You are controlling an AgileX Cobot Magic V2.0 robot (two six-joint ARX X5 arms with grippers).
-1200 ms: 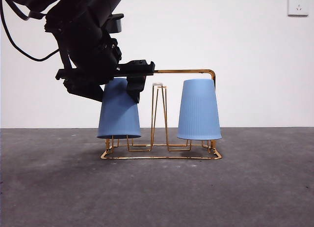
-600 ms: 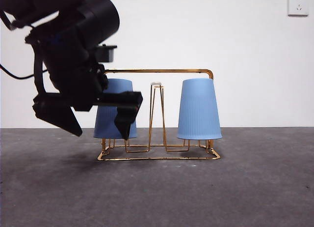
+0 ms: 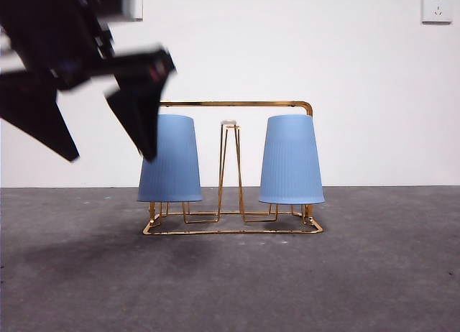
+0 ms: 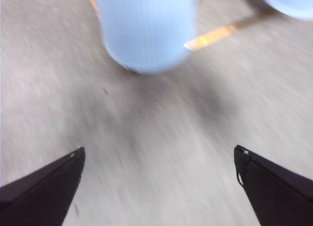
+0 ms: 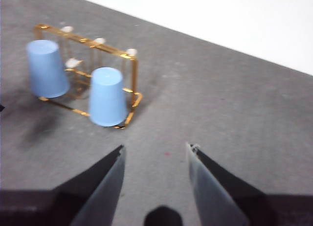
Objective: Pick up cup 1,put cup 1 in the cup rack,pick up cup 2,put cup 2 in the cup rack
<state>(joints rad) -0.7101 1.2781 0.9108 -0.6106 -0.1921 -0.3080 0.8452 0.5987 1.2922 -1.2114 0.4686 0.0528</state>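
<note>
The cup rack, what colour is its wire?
Gold; the cup rack shows best in the front view.

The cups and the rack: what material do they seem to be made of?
The two blue cups look like matte plastic: even colour, fine vertical ribs, no glare, though glazed ceramic cannot be ruled out. The rack looks like thin metal wire with a shiny gold finish, with bright glints along its top bar.

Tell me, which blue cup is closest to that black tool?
The left cup. The open left tool hangs just beside it; the other cup stands across the rack.
</note>
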